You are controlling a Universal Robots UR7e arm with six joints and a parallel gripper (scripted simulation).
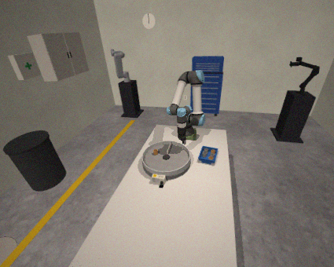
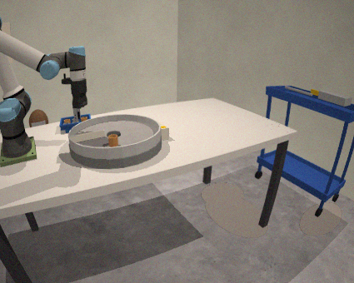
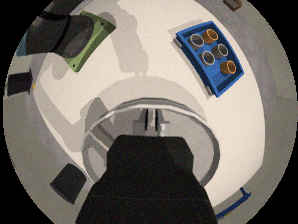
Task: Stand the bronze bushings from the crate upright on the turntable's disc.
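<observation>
One bronze bushing on the turntable, five bushings in the crate, gripper empty.

From the left, the single arm stands on a green base plate (image 2: 30,156), and its gripper (image 2: 76,113) hangs above the far rim of the turntable (image 2: 151,125); the fingers are close together with only a thin gap and nothing between them. Just behind it is one blue crate (image 3: 182,38), which in the wrist view holds five bushings: two bronze, one (image 3: 212,34) at the far end and one (image 3: 228,66) at the near end, and three that look steel-grey (image 3: 197,40). On the disc (image 2: 134,135), one bronze bushing (image 2: 112,140) stands upright just beside the dark hub (image 1: 166,156), apart from the gripper.
</observation>
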